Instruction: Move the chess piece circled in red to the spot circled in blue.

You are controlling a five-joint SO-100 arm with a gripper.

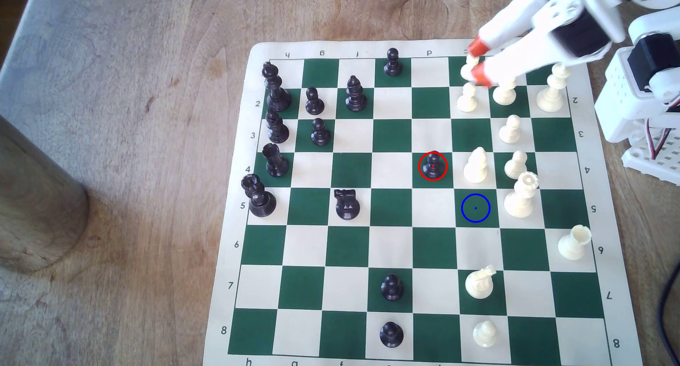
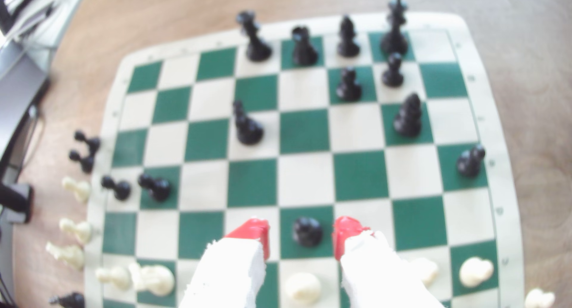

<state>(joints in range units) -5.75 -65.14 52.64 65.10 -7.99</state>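
Early approach, nothing yet grasped: gripper (image 1: 477, 65) spread and empty above the board's far right corner in the exterior view, chess piece (image 1: 432, 165) upright on its red-ringed square, the spot (image 1: 475, 208) vacant diagonally nearer and rightward; pick, carry and placement all remaining.

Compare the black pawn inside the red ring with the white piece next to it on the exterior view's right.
The ringed black pawn is glossy black; the white piece is cream. The pawn is shorter, with a ball head; the white piece is taller, with a pointed top. The pawn stands on green, the white piece on a light square. Both stand upright in row 4.
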